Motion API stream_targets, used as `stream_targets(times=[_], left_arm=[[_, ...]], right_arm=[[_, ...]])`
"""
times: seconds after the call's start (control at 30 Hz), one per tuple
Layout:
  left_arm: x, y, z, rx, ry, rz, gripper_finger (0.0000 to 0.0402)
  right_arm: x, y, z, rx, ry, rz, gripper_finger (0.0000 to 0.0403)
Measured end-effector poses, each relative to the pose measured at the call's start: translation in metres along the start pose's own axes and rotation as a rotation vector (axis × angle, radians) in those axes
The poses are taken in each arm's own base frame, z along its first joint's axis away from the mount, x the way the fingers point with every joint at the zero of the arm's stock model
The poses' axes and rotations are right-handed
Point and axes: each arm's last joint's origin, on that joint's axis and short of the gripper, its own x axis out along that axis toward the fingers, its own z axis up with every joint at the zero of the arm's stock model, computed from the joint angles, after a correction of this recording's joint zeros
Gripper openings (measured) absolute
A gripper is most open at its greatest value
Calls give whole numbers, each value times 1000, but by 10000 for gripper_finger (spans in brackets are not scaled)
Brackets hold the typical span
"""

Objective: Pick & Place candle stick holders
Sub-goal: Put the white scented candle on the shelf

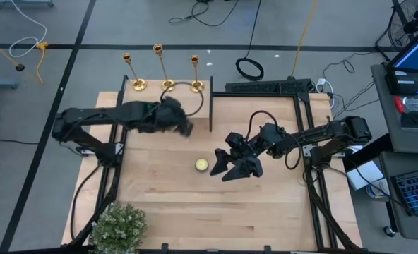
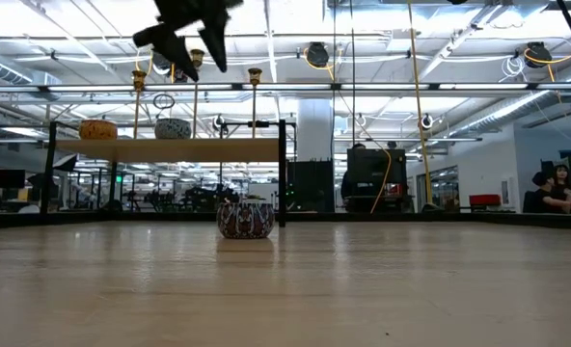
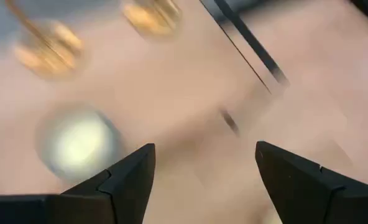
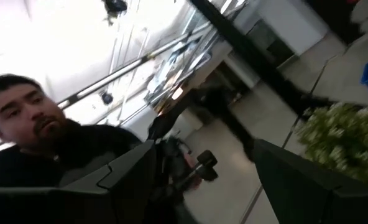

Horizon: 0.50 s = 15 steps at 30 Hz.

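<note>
High: left gripper (image 1: 184,127) w/ fingers apart, empty, arm stretched across the table's far part, just in front of three candle stick holders (image 1: 164,68) standing along the far edge. Right gripper (image 1: 227,168) spread, empty, beside a yellow tealight (image 1: 202,165).

Low: left gripper (image 2: 184,43) up high near holder tops.

L wrist: fingers (image 3: 131,180) wide, nothing between; blurred gold bases beyond.

R wrist: fingers (image 4: 134,171) wide, nothing held; a person (image 4: 41,149) behind.

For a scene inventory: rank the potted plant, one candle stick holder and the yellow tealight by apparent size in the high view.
1. Potted plant, clearly largest.
2. Middle candle stick holder, long but thin.
3. Yellow tealight, smallest.
</note>
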Motion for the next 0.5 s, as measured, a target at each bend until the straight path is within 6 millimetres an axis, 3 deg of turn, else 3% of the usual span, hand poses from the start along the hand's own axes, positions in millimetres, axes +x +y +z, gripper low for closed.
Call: stream_targets(times=[0.23, 0.5], left_arm=[[-59, -35, -40, 56, 352, -582, 285], [-116, -79, -82, 92, 451, -1015, 285]], right_arm=[[0, 1, -2, 9, 73, 46, 265], [0, 9, 0, 96, 109, 134, 265]])
